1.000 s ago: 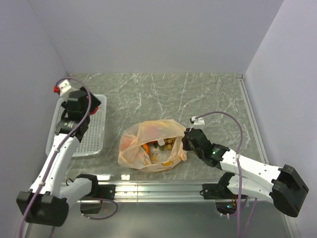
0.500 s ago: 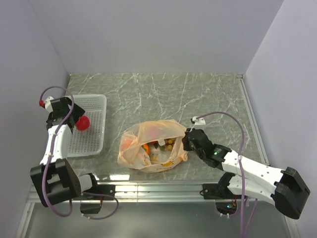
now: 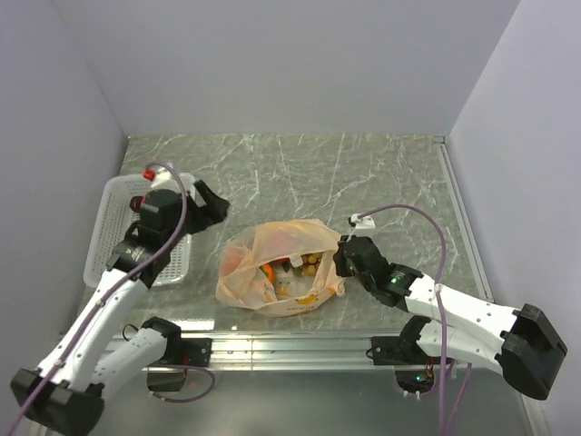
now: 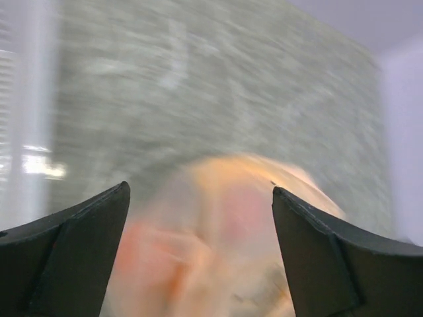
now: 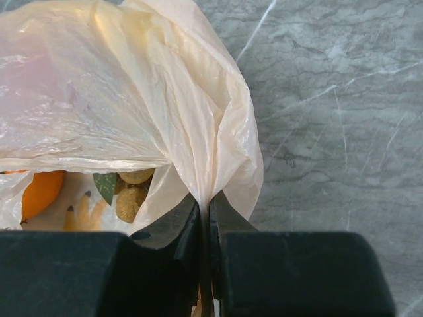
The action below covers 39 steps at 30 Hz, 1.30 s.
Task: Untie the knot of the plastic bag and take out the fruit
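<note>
The pale peach-orange plastic bag [image 3: 277, 263] lies open at the table's middle front; no knot shows. Inside it I see an orange [image 3: 269, 271] and tan small balls [image 3: 311, 263]. My right gripper [image 3: 343, 259] is shut on the bag's right edge; in the right wrist view the plastic bag [image 5: 132, 99] is pinched between the jaws, with the orange [image 5: 39, 191] and tan balls [image 5: 129, 201] beside them. My left gripper [image 3: 212, 205] is open and empty, up left of the bag. The left wrist view is blurred and shows the bag [image 4: 218, 244] below the spread fingers [image 4: 73, 251].
A white slotted tray [image 3: 109, 227] stands at the left, partly under my left arm. A dark red round thing [image 3: 136, 202] shows in it beside the arm. Grey walls close in on the left, back and right. A metal rail [image 3: 290, 345] runs along the front edge.
My left arm has swung from the tray at the far left towards the bag, and the red fruit it held is out of its gripper. The right arm has not moved.
</note>
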Each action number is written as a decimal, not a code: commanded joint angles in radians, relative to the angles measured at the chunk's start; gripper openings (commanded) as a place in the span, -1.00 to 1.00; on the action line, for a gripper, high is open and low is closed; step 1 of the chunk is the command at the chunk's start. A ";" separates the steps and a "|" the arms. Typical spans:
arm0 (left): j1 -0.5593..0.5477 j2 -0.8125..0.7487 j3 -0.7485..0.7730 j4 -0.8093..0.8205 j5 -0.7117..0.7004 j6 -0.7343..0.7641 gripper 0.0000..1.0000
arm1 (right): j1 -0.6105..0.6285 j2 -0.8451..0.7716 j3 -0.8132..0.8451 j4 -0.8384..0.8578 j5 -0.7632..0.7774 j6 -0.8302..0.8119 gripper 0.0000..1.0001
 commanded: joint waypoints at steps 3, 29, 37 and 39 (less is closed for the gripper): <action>-0.431 0.000 -0.021 0.065 -0.033 -0.159 0.79 | -0.005 0.013 0.040 0.018 0.052 -0.008 -0.75; -0.722 0.568 0.064 0.202 -0.589 -0.167 0.62 | -0.004 -0.074 0.015 -0.010 0.040 0.009 -0.75; -0.668 0.727 0.133 0.254 -0.517 -0.101 0.81 | -0.004 -0.059 0.012 0.015 0.005 0.018 -0.75; -0.668 0.762 0.134 0.263 -0.487 -0.106 0.82 | -0.004 -0.053 0.012 0.019 -0.004 0.021 -0.74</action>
